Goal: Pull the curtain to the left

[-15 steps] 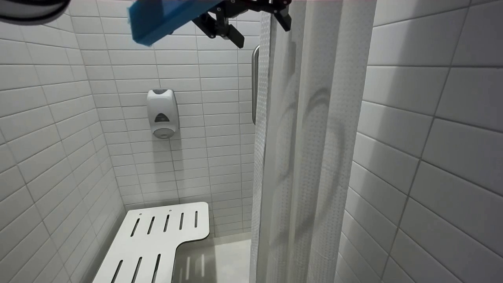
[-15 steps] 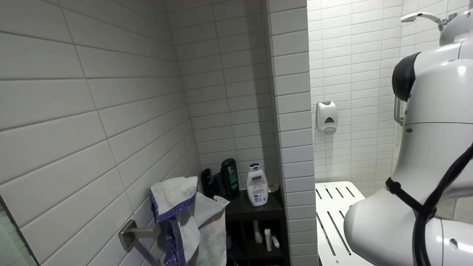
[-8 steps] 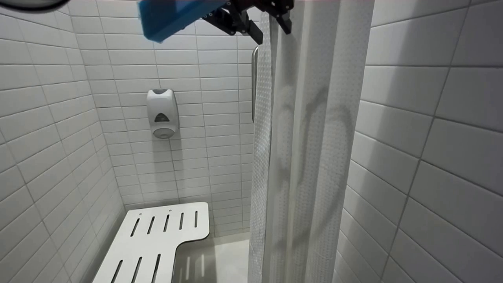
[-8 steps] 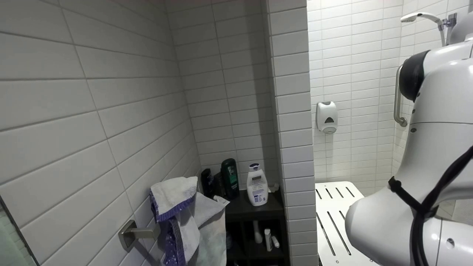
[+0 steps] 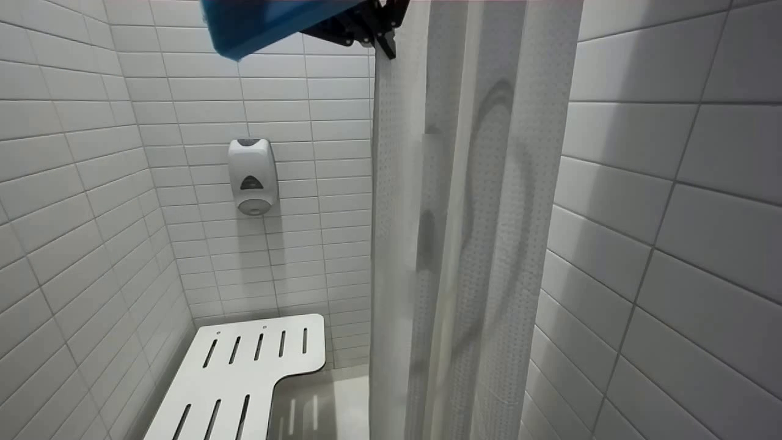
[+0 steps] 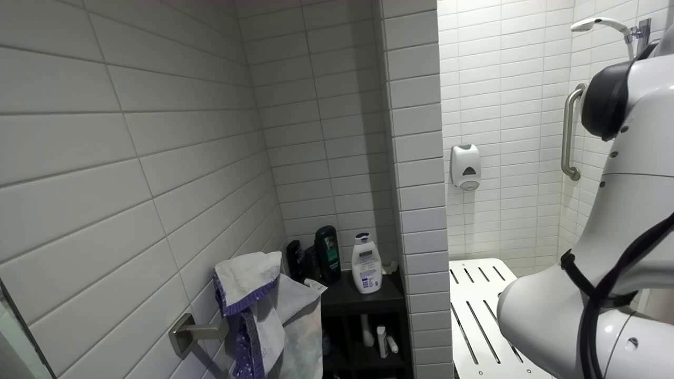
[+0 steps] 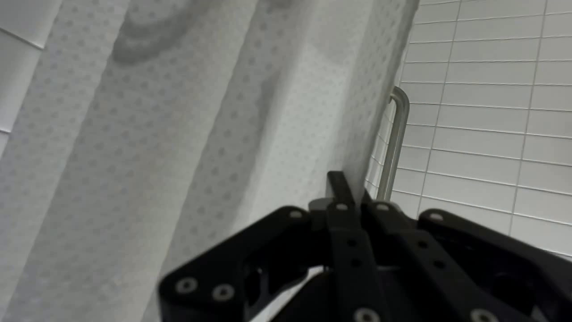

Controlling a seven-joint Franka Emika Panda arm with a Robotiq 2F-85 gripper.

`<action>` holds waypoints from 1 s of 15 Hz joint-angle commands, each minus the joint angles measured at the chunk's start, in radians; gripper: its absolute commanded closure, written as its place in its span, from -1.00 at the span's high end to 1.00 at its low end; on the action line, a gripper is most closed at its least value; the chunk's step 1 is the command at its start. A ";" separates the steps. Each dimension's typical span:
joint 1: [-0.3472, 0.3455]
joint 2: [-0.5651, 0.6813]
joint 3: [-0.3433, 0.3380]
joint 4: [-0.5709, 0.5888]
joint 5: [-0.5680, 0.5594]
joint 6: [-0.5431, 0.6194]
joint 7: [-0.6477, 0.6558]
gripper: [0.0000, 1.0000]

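The gripper (image 7: 351,192) has its jaws drawn nearly together, pinching the curtain (image 5: 464,220) at its free edge. In the wrist view the fabric passes between the two fingertips (image 7: 337,180), one on each face; depth of grip cannot be determined. In an exterior view a finger lies against the near face, above and right of the dispenser (image 5: 253,177).

The curtain is white with a fine dotted weave. It hangs to the right of the dispenser, running out of the exterior view at top and bottom, in several vertical folds. Its free edge is close to vertical and stands clear of the dispenser, with tiled wall (image 5: 336,183) between. Curved grey shadows mark the folds. In the wrist view the folds slant, and the fabric nearest the jaws is blurred.

Also noted: a slotted bench (image 5: 238,379) below the dispenser and a blue block (image 5: 263,24) above it, adjoining the gripper. In an exterior view the arm (image 6: 626,210) stands right of the dispenser, a grab bar (image 6: 567,131) between the two; a dark shelf (image 6: 360,302) and a towel (image 6: 269,316) are left of the dispenser and lower.
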 commanded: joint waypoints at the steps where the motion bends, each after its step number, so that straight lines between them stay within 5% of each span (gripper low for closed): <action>1: -0.050 -0.047 0.071 -0.031 0.047 -0.049 -0.115 -0.99; 15: 0.008 -0.299 0.142 -0.382 0.005 -0.071 -0.238 -0.99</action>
